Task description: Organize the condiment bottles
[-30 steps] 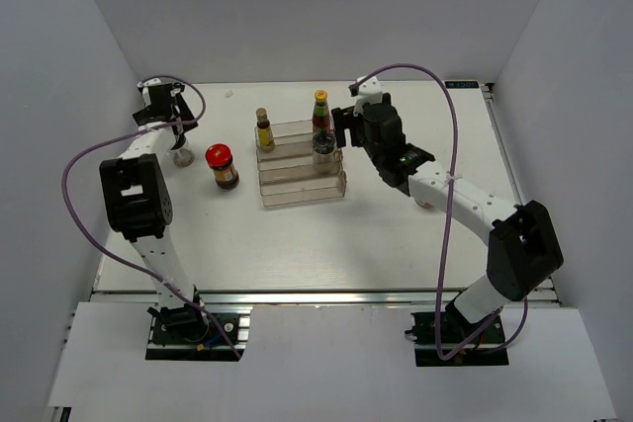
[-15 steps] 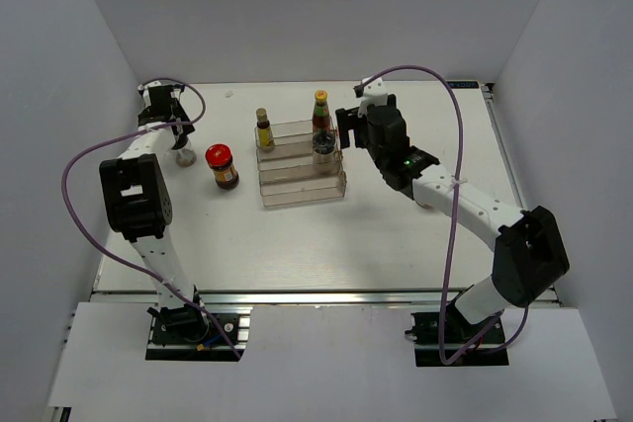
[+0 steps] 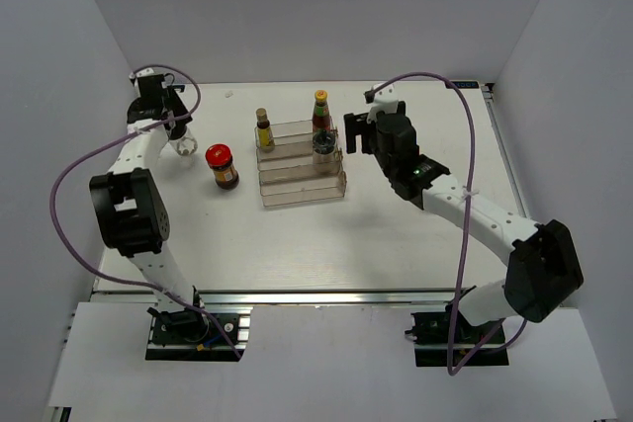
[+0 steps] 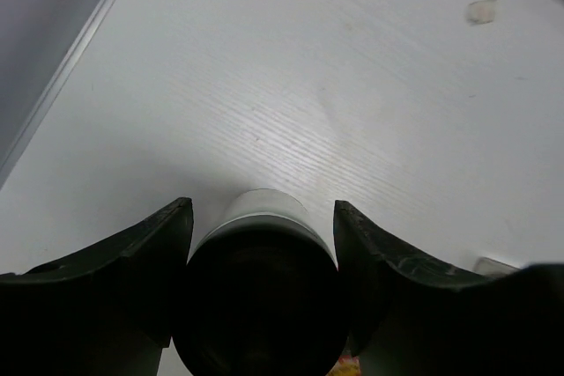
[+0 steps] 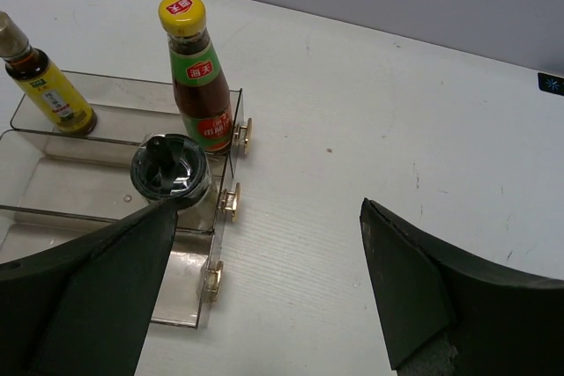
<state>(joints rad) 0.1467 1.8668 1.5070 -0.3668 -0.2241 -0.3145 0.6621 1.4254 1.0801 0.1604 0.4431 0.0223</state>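
Note:
My left gripper (image 3: pixel 174 130) (image 4: pixel 262 206) is at the far left with its fingers closed against the black-lidded clear shaker. The red-lidded dark jar (image 3: pixel 222 166) stands on the table left of the clear stepped rack (image 3: pixel 302 183) (image 5: pixel 62 195). On the rack stand the slim brown yellow-labelled bottle (image 3: pixel 263 129) (image 5: pixel 42 85), the tall red-sauce bottle with a yellow cap (image 3: pixel 320 111) (image 5: pixel 198 85) and the black-topped shaker (image 3: pixel 323 143) (image 5: pixel 167 172). My right gripper (image 3: pixel 354 133) (image 5: pixel 269 217) is wide open and empty, just right of the rack.
Grey walls close in the table on the left, back and right. A small scrap (image 4: pixel 481 11) lies on the table near the back wall. The right arm's purple cable arcs over the back right.
My right gripper has drawn back to the right, away from the shaker on the rack. My left arm has shifted and the black-lidded clear shaker has moved up and slightly toward the back.

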